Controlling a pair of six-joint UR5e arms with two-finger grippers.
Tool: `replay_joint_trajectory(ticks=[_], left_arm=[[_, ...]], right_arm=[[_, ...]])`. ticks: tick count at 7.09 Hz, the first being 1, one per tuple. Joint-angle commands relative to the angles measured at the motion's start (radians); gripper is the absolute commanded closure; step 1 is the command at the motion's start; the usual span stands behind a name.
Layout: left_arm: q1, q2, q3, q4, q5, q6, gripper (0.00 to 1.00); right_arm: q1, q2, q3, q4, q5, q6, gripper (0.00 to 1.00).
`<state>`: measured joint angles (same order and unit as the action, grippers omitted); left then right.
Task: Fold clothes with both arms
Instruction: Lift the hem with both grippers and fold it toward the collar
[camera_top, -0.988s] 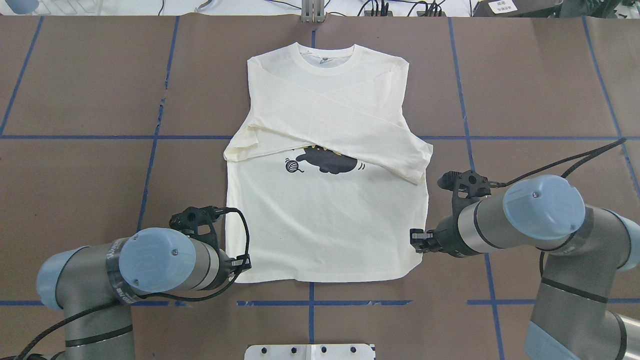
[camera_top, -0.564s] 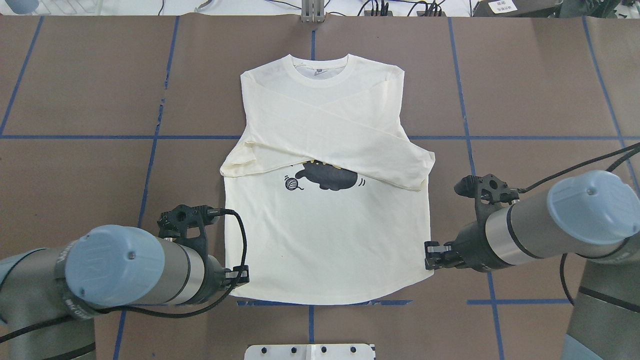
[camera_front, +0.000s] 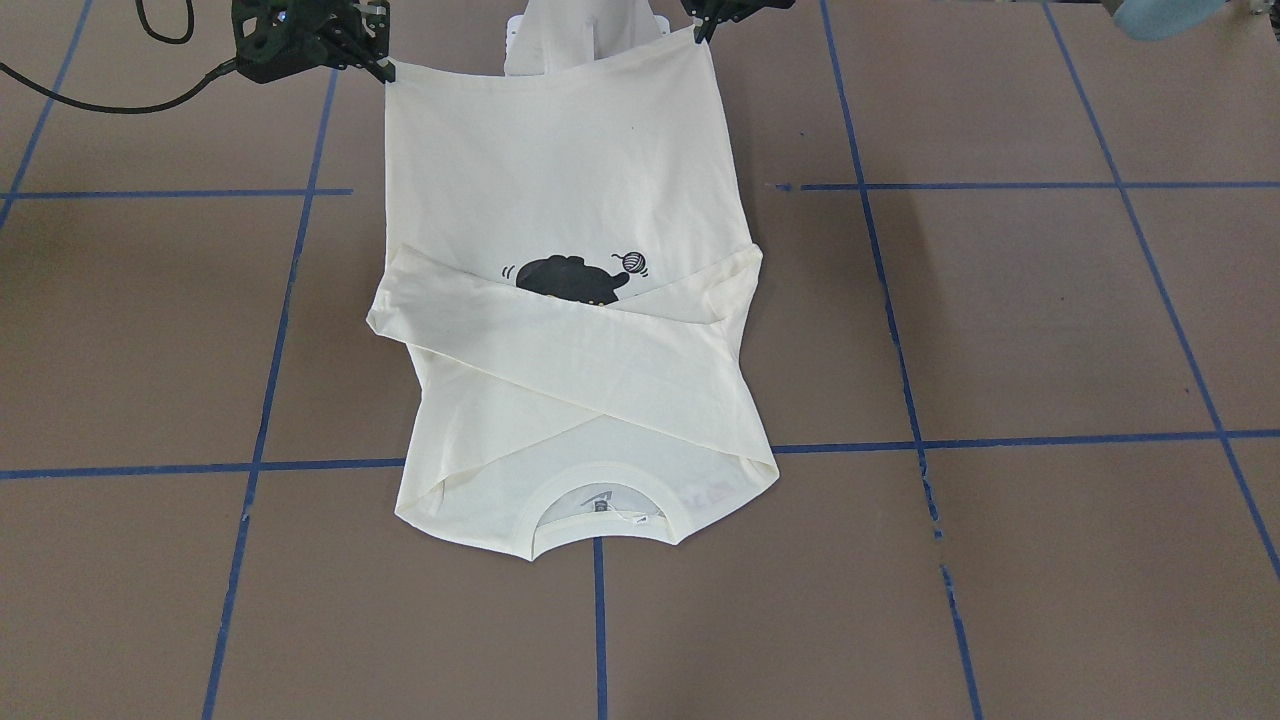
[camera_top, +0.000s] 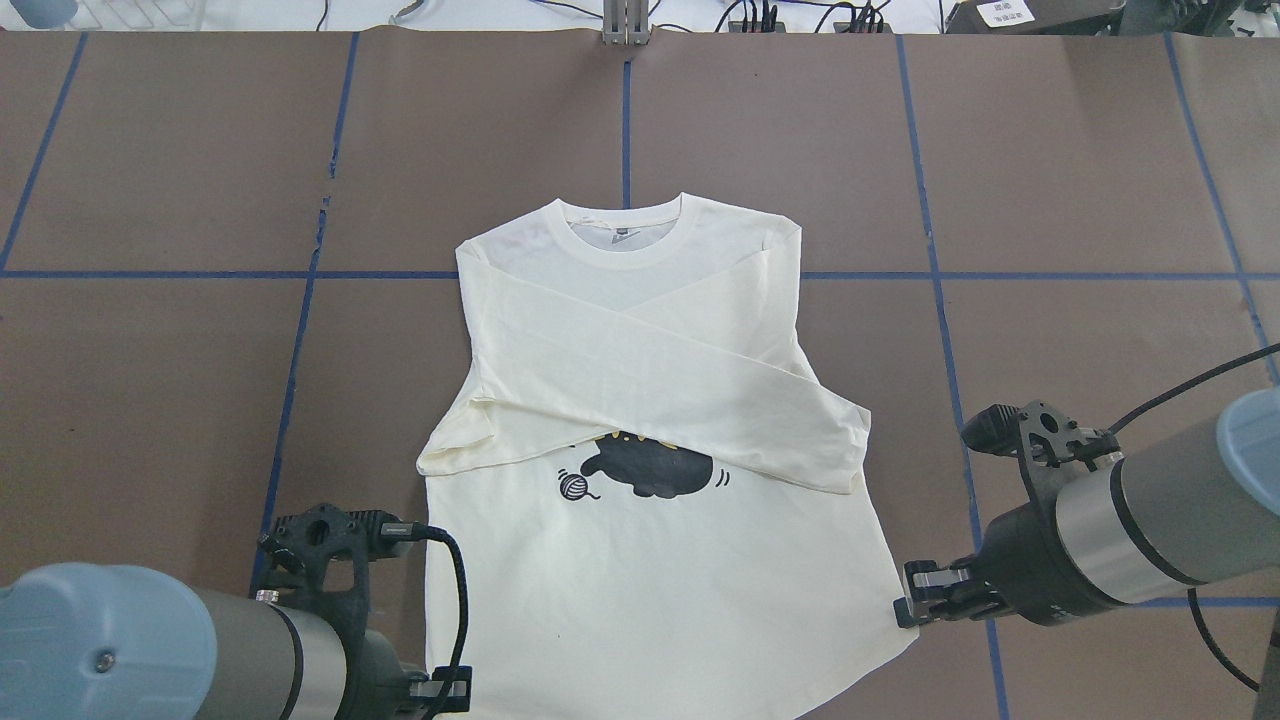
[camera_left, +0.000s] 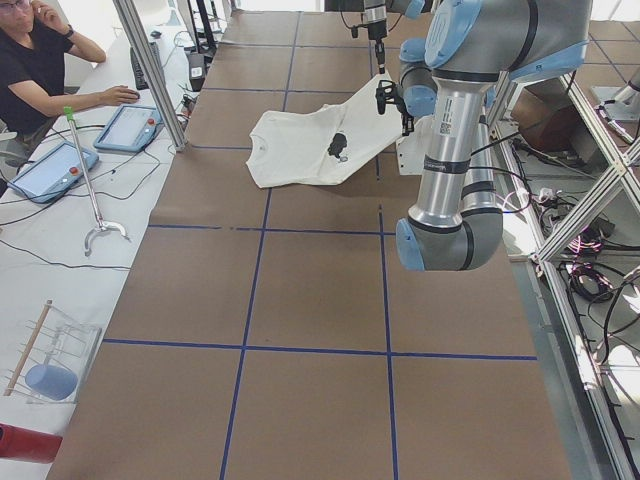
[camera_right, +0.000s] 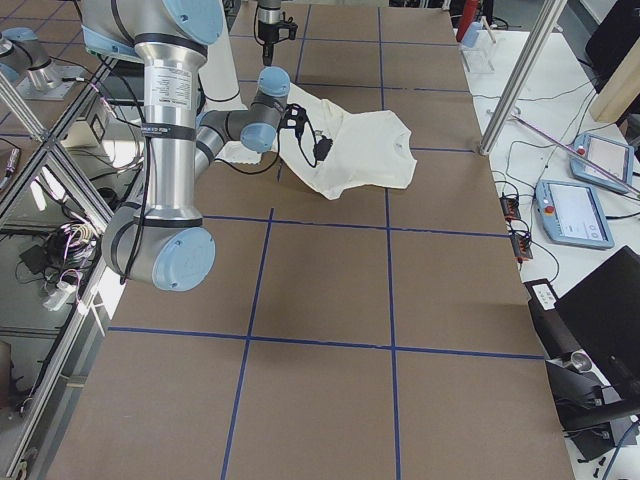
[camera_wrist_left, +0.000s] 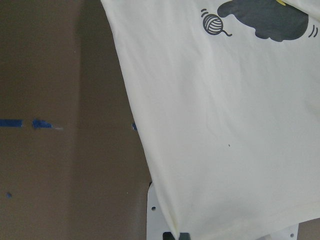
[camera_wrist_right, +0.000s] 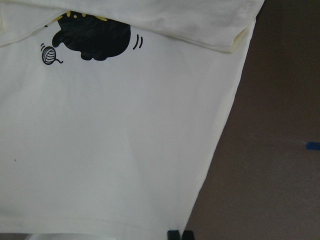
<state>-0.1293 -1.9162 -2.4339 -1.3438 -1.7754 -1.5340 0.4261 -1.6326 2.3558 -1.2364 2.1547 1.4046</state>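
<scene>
T-shirt (camera_top: 650, 560) print side up on the table (camera_top: 150, 380), long axis 12 to 6 in the overhead view: collar (camera_top: 622, 232) at 12, hem (camera_front: 450, 80) at 6, nearest the robot. Sleeves (camera_top: 650, 390) crossed over the chest, partly covering the cat print (camera_top: 648, 467).

Left gripper (camera_top: 445, 690) is on the hem corner at 7, right gripper (camera_top: 915, 600) on the hem corner at 5. Right fingers are pinched together on the fabric edge, clear in the right wrist view. Left fingers look clamped on their corner too, though the tips sit at the frame edge in both the overhead and left wrist views, so that is less certain.

Hem end appears lifted and stretched between the two grippers, collar end flat on the table. From both sets of fingers the whole shirt lies toward 12, and neither arm is nearer, one corner each.

Likely next move: carry both corners together toward 12 over the sleeves to meet the collar. Risk: unequal travel skews the fold line
</scene>
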Motion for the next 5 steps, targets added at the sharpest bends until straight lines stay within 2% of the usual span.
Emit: replay_joint_trajectory(ticks=[1, 2, 3, 5], left_arm=[[-0.031, -0.007, 0.016, 0.000, 0.007, 0.003, 1.00], [-0.114, -0.009, 0.028, -0.002, 0.001, 0.079, 1.00], [-0.194, -0.011, 0.071, -0.003, -0.001, 0.139, 1.00], [-0.319, -0.021, 0.131, -0.008, -0.010, 0.230, 1.00]], right_arm=[[0.037, 0.038, -0.056, 0.000, -0.007, -0.022, 1.00], [0.106, 0.122, -0.140, 0.000, -0.010, -0.079, 1.00], [0.168, 0.161, -0.203, 0.000, -0.031, -0.135, 1.00], [0.238, 0.227, -0.283, 0.003, -0.136, -0.345, 1.00]])
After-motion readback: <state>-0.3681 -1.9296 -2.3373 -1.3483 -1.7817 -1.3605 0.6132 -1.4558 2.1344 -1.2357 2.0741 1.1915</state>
